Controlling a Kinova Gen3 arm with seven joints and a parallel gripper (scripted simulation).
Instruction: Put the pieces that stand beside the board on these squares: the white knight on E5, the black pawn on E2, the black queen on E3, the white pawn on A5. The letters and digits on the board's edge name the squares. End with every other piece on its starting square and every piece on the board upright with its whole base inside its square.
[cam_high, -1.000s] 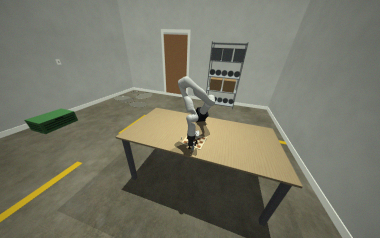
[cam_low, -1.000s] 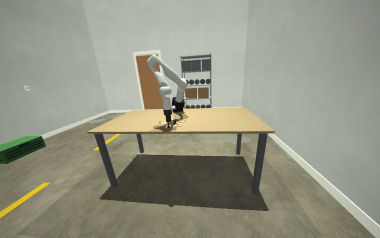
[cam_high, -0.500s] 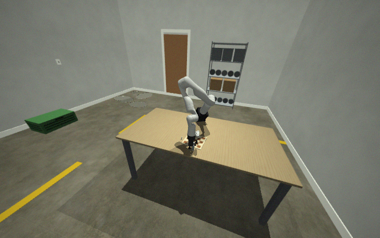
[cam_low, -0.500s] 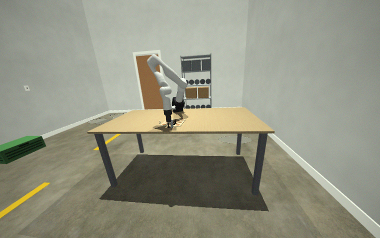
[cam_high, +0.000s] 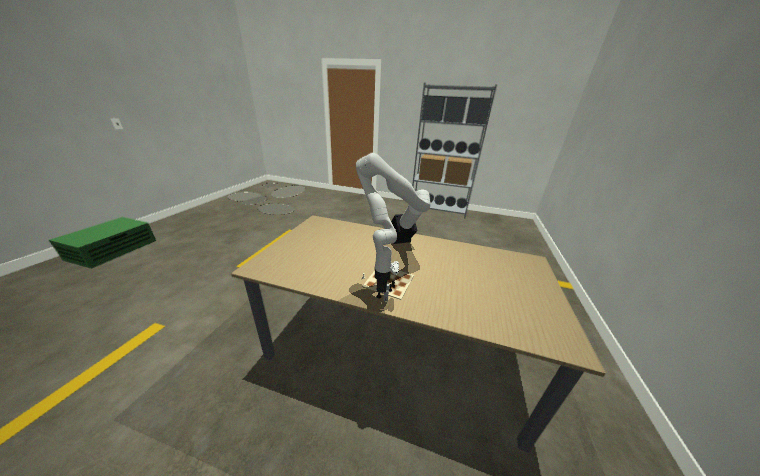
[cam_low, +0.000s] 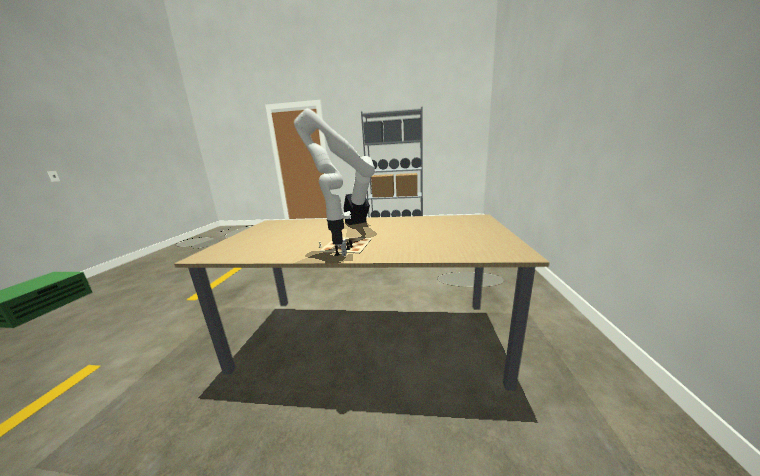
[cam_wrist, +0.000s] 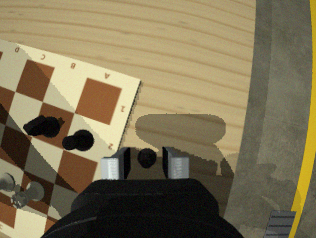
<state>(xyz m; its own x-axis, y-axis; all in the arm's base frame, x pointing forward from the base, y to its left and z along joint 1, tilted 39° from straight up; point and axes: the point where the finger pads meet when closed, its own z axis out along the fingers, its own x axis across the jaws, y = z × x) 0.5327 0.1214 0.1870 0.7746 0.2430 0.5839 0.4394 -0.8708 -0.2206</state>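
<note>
My gripper (cam_wrist: 146, 158) (cam_high: 382, 296) (cam_low: 340, 251) is open and points down just off the board's A edge. A black piece with a round top, apparently the black pawn (cam_wrist: 146, 158), stands between its fingers, with a gap on each side. The chessboard (cam_wrist: 131, 82) (cam_high: 398, 292) (cam_low: 364, 245) lies left of it in the wrist view, partly out of frame. A small white piece (cam_high: 363, 275) (cam_low: 319, 245) stands beside the board; its kind is too small to tell. The white knight and black queen cannot be told apart from other pieces.
A black piece (cam_wrist: 84, 140) stands on A2 and another black piece (cam_wrist: 50, 126) on B2, close to my left finger. A white piece (cam_wrist: 35, 191) stands around B4, with another white piece (cam_wrist: 6, 181) beside it. The table (cam_high: 476, 297) (cam_low: 448, 241) has its edge near the gripper.
</note>
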